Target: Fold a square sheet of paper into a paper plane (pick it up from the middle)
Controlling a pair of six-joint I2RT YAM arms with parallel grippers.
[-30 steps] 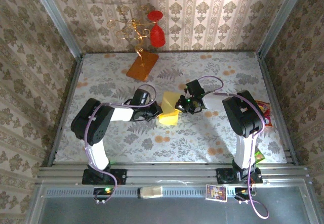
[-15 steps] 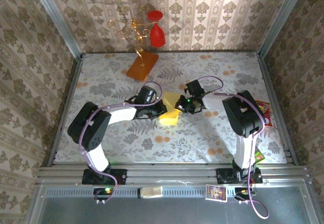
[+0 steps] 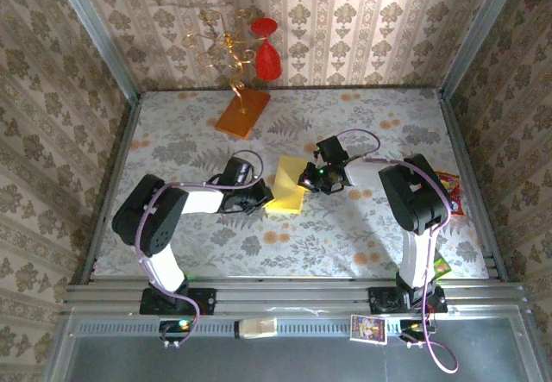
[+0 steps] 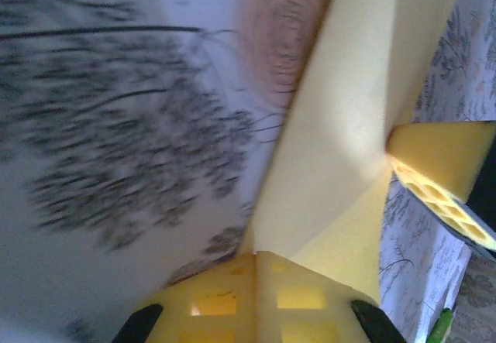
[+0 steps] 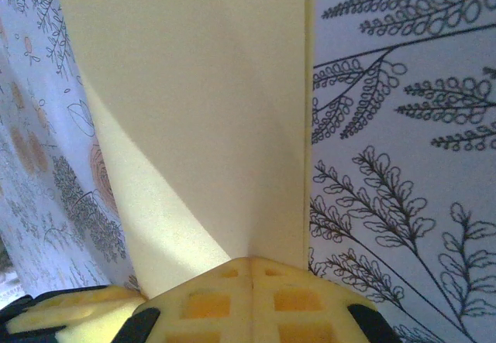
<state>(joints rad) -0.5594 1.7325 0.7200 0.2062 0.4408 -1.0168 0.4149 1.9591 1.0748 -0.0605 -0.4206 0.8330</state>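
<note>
Left gripper (image 4: 256,259) and right gripper (image 5: 249,265) clamped the thin pale-yellow paper sheet (image 3: 287,189) between them: partly folded, no dart yet.

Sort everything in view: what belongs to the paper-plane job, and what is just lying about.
Job: yellow paper sheet, partly folded; left claw and right claw, both shut on it.
Lying about: orange-brown slab with gold wire; red ornament; card at the near edge; colourful packet at the right edge.
</note>
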